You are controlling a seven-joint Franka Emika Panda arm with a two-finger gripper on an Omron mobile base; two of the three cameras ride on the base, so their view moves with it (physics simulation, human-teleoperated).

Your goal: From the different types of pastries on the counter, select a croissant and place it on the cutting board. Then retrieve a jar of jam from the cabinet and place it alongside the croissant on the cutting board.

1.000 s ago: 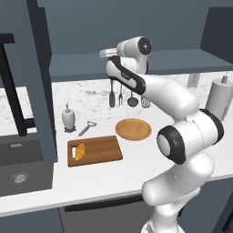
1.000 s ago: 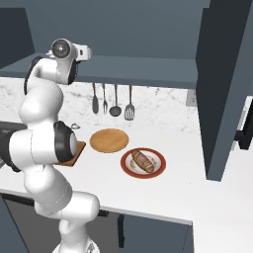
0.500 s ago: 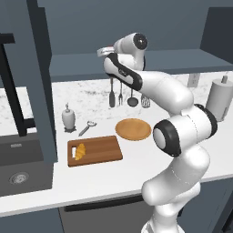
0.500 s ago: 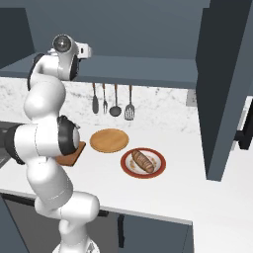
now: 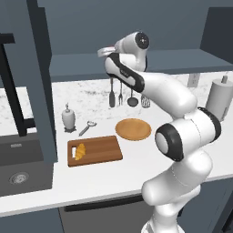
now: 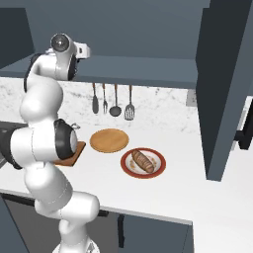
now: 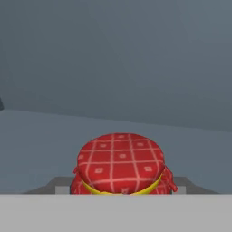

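Note:
The jar of jam [image 7: 120,168], red with a checked cloth top, sits on the cabinet shelf [image 7: 41,136] right in front of the hand. My gripper [image 7: 121,189] is shut on it, a grey finger [image 7: 58,186] at each side. From the base, my gripper [image 5: 105,51] [image 6: 85,49] reaches onto the dark blue-grey cabinet shelf [image 5: 182,59] above the counter [image 5: 150,159]. The golden croissant [image 5: 80,151] lies on the left end of the wooden cutting board [image 5: 102,150]. My arm covers most of the cutting board [image 6: 75,152] in the right base view.
A round tan plate [image 5: 133,129] [image 6: 109,140] lies right of the board. A brown long pastry [image 6: 143,161] rests on a red-rimmed plate. Utensils [image 5: 120,95] hang on the back wall. A soap bottle [image 5: 68,118], an opener [image 5: 86,128], a sink [image 5: 18,168] and a paper roll [image 5: 220,98] stand around.
The jaws have closed on the jar. The hand has shifted slightly up and further onto the shelf; board, croissant and plates have stayed put.

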